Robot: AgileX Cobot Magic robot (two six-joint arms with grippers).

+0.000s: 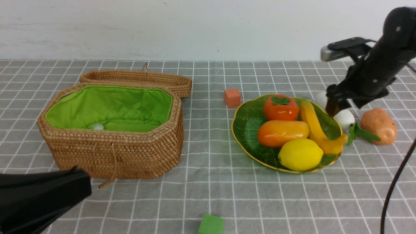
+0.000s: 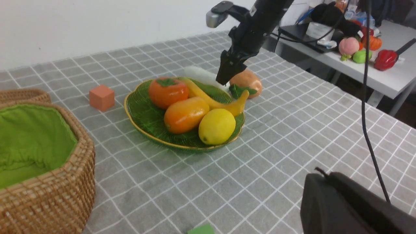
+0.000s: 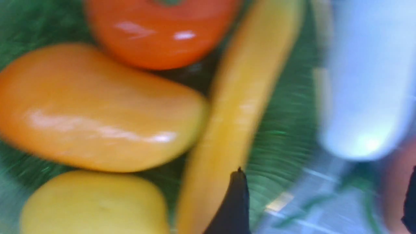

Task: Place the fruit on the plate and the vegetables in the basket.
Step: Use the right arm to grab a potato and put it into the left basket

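The fruit sorted, vegetables come next: the right gripper (image 3: 326, 195), jaws wide and empty, needs lining up over the radish (image 3: 367, 81); the left's are closed

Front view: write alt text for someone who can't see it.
Four toy fruits sit on a green leaf-shaped plate while the robot's right gripper hovers open over a white radish beside it. A potato lies farther right; a green-lined wicker basket stands at left.
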